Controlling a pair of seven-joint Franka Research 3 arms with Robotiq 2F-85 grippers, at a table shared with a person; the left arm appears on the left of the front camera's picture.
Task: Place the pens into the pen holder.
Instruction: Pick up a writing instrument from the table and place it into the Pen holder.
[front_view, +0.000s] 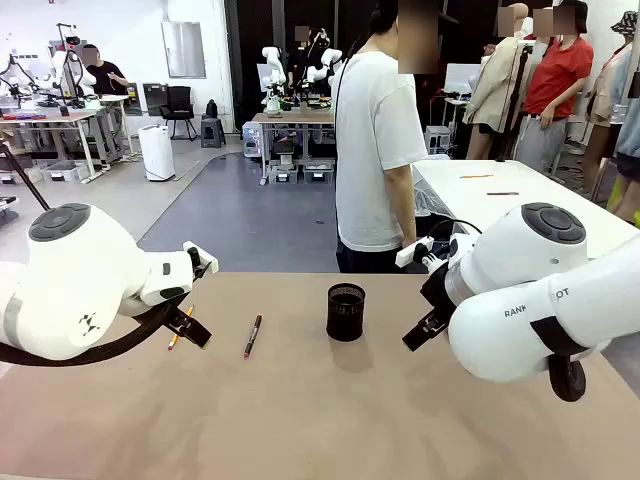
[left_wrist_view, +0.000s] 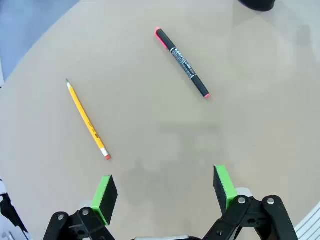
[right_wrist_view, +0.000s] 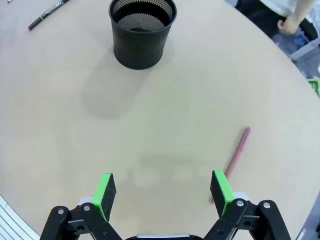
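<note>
From the front, you see the black mesh pen holder (front_view: 345, 312) standing upright near the middle of the tan surface (front_view: 300, 420), with a person in a white shirt (front_view: 375, 150) standing just behind the far edge. To the holder's left lies the black pen with red ends (front_view: 252, 336), flat and well apart from it, and farther left lies the yellow pencil (front_view: 180, 327), partly covered by the left pincer (front_view: 192, 332), which hangs low over it. The right pincer (front_view: 422, 332) hangs on the holder's other side, and the bulky white link behind it hides the surface there. From this angle you cannot judge the gap of either one. In the left wrist view, your left pincer's green pads stand wide apart and hold nothing. The pencil lies flat just ahead of the left-hand pad, its eraser end nearest, and the black pen lies beyond it with bare surface between them; the holder's base shows at the top edge. In the right wrist view, the right pincer is likewise spread and holds nothing. The pink pen (right_wrist_view: 236, 157) lies flat just beside the right-hand pad, its near end hidden behind that pad. The holder stands farther ahead, with bare surface between it and the pads, the black pen lies at the top left corner, and the person's hand (right_wrist_view: 289, 22) hangs past the far edge.
</note>
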